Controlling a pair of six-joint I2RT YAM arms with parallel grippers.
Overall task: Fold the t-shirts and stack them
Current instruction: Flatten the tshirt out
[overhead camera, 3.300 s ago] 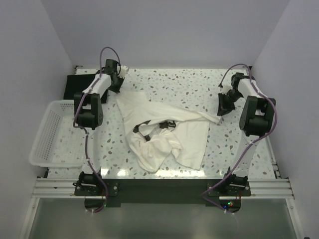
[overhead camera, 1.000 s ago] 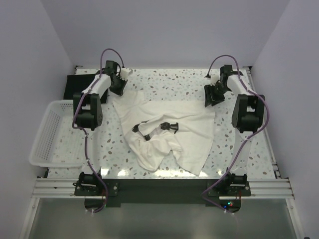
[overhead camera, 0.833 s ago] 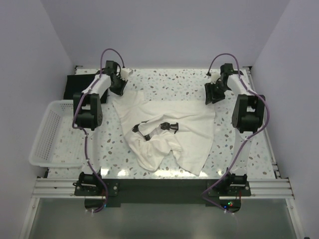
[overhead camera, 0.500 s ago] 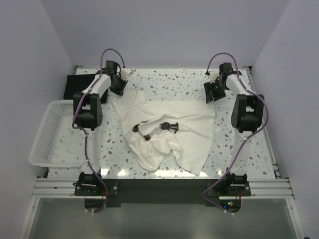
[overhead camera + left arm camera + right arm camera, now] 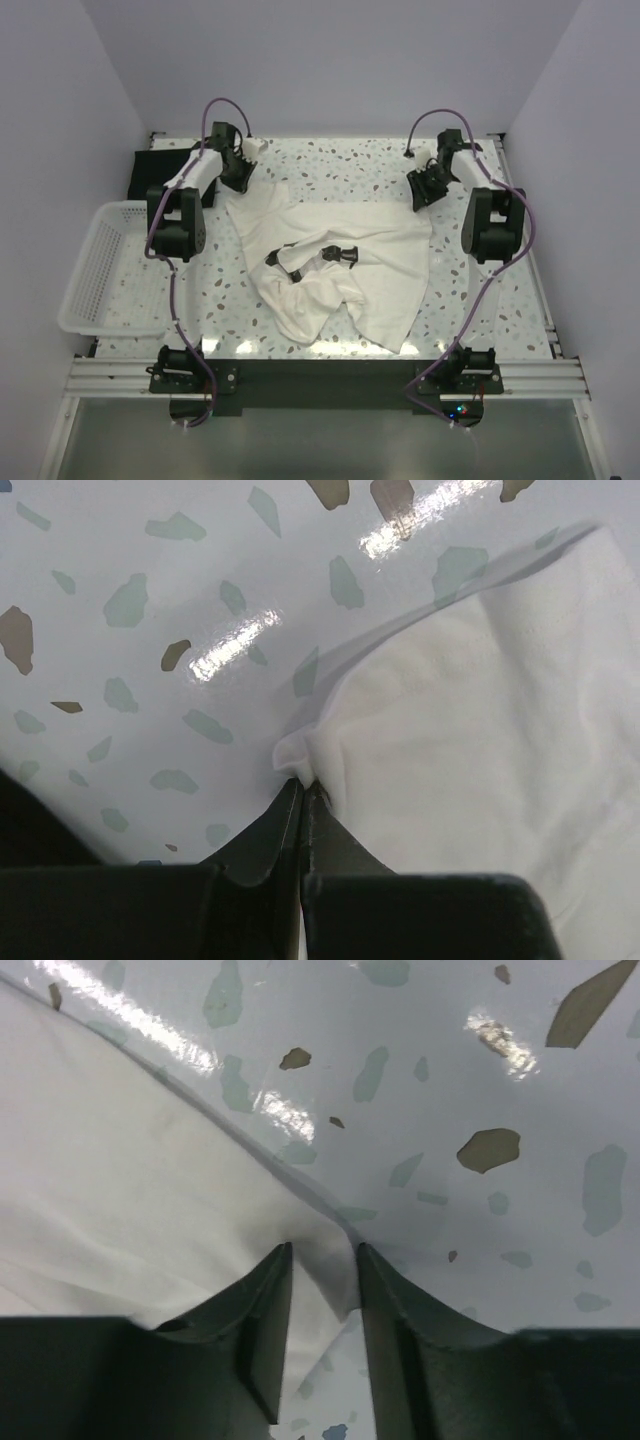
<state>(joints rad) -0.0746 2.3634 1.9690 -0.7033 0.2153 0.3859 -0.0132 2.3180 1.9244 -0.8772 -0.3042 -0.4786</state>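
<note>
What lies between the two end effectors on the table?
The far edge of the cream t-shirt stretches from the left end effector toward the right end effector, with speckled table just behind it, as the top view shows.

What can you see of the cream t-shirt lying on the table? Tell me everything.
The cream t-shirt is soft off-white cloth, lying half spread on the speckled table, its far edge straight, its near part bunched, with small dark bits in the folds. The left gripper pinches one far corner; the right gripper stands open astride the other.
</note>
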